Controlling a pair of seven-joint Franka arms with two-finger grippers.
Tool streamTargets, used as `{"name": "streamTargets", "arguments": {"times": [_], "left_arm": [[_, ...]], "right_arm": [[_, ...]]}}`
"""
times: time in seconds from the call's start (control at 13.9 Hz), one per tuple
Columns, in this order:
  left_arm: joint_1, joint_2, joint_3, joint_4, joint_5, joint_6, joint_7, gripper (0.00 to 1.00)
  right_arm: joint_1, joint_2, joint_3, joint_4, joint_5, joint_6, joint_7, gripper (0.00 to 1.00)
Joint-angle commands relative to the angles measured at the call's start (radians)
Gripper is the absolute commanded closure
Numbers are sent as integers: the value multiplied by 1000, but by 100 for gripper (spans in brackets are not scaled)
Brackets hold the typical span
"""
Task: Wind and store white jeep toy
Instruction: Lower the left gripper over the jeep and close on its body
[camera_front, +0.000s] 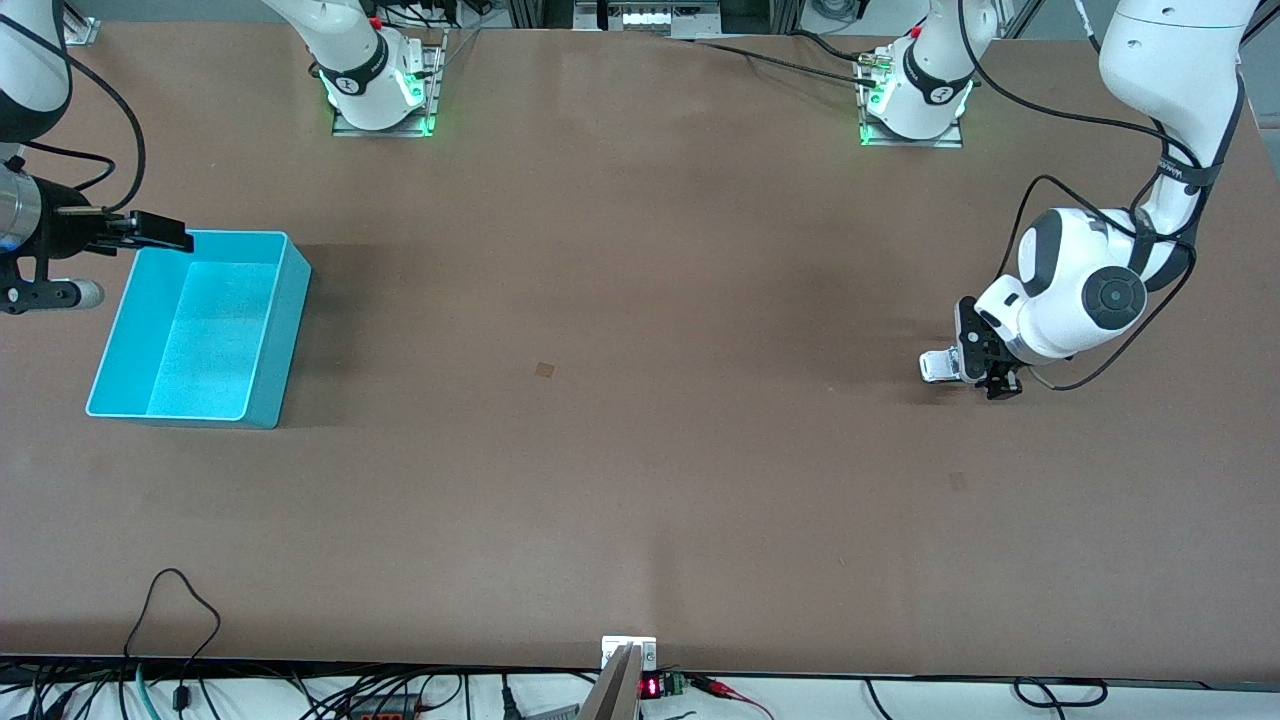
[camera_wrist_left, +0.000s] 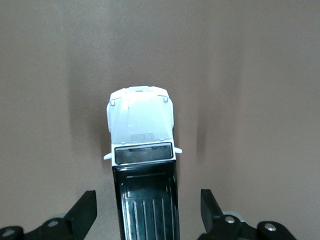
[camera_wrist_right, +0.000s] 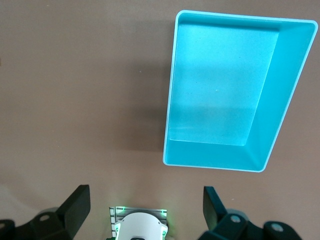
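The white jeep toy (camera_front: 938, 366) stands on the brown table toward the left arm's end. In the left wrist view its white hood (camera_wrist_left: 142, 125) and black roof lie straight between my fingers. My left gripper (camera_front: 975, 372) (camera_wrist_left: 148, 215) is down at the toy's rear and open. One black finger (camera_wrist_left: 82, 210) stands on each side, and table shows between each finger and the car. My right gripper (camera_front: 165, 235) (camera_wrist_right: 147, 210) hangs open and holds nothing, over the table by a corner of the cyan bin (camera_front: 290, 330) (camera_wrist_right: 215, 165). Nothing lies in the bin.
Both arm bases (camera_front: 380, 90) (camera_front: 915, 95) stand along the table edge farthest from the front camera. The right arm's base (camera_wrist_right: 142, 227) also shows between the fingers in the right wrist view. A small dark mark (camera_front: 544, 369) is on the mid table. Cables run along the near edge.
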Motion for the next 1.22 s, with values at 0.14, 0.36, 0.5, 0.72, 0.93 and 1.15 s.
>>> {"name": "streamTargets", "arguments": {"times": [0.14, 0.36, 0.5, 0.72, 0.93, 1.15], "left_arm": [[13, 9, -11, -5, 13, 18, 12, 13], [13, 11, -15, -4, 13, 16, 14, 26], [13, 12, -15, -3, 13, 18, 14, 28], [13, 14, -13, 0, 19, 18, 14, 48], [11, 12, -14, 3, 25, 18, 14, 67], [8, 0, -15, 9, 25, 16, 14, 73]], "right_arm": [[-8, 5, -1, 20, 11, -27, -21, 0], [-8, 5, -1, 20, 13, -29, -21, 0], [-8, 5, -1, 20, 13, -29, -21, 0], [-7, 5, 0, 20, 13, -29, -20, 0], [-7, 5, 0, 20, 14, -29, -20, 0], [-5, 5, 0, 20, 14, -29, -18, 0]]}}
